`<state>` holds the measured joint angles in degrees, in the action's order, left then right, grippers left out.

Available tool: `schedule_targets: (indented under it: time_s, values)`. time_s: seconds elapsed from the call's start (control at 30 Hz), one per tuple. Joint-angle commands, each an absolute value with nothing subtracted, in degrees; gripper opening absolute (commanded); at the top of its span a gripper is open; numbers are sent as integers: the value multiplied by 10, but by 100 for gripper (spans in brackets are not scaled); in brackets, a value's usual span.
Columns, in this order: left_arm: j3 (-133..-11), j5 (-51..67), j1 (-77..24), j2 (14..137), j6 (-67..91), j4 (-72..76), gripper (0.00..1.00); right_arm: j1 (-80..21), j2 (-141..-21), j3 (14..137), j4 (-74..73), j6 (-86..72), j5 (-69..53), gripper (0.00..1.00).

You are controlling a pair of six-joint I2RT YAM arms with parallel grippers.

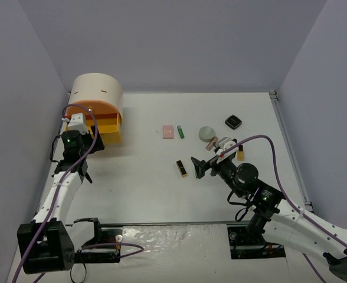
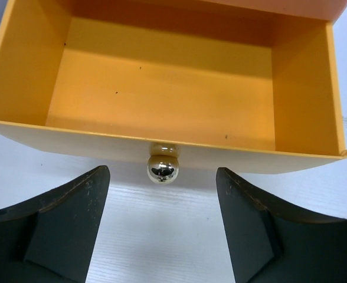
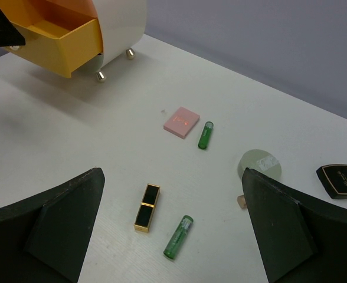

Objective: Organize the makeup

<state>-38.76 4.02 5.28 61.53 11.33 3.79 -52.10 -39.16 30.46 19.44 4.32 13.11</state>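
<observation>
The makeup lies scattered mid-table: a pink square compact [image 1: 168, 131], a green tube [image 1: 180, 132], a round sage compact [image 1: 206, 132], a black square compact [image 1: 233, 122] and a gold-black tube [image 1: 182, 168]. My right gripper [image 1: 198, 167] hovers open over that gold-black tube [image 3: 146, 207] and a second green tube [image 3: 178, 237], holding nothing. My left gripper [image 2: 161, 194] is open just in front of the drawer's shiny knob [image 2: 162, 169], with both fingers clear of it. The yellow drawer [image 2: 161, 88] is pulled out and empty.
The cream drum-shaped box [image 1: 97, 94] stands at the back left on small gold feet, its yellow drawer [image 1: 110, 127] sticking out toward the front. Another gold-black tube [image 1: 241, 153] and a pinkish-brown tube [image 1: 210, 143] lie by my right arm. Grey walls enclose the table.
</observation>
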Motion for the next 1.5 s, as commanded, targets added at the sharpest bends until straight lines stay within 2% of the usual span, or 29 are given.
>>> schedule_targets:
  time_s: [0.0,0.2,0.33,0.43,0.6,0.77,1.0,1.3,1.47]
  values:
    - [-450,23,55,564,125,6,75,-519,-396,330,224,26,156,100]
    - [-508,48,54,505,145,-116,90,-502,-436,377,148,-24,248,100]
    - [-555,79,41,494,173,-167,97,-445,-468,403,104,-74,245,100]
    - [-581,94,0,505,208,-192,97,-398,-490,413,81,-101,229,100]
    - [-635,43,-151,558,228,-233,97,-280,-537,424,66,-146,129,100]
    - [-675,50,-223,631,218,-233,97,-195,-592,434,59,-170,81,100]
    - [-700,55,-236,704,167,-240,97,-101,-717,499,49,-181,44,99]
    - [-647,48,-234,683,134,-236,97,-102,-821,509,50,-181,-14,99]
    - [-641,32,-232,667,141,-239,97,-125,-870,499,50,-192,-2,100]
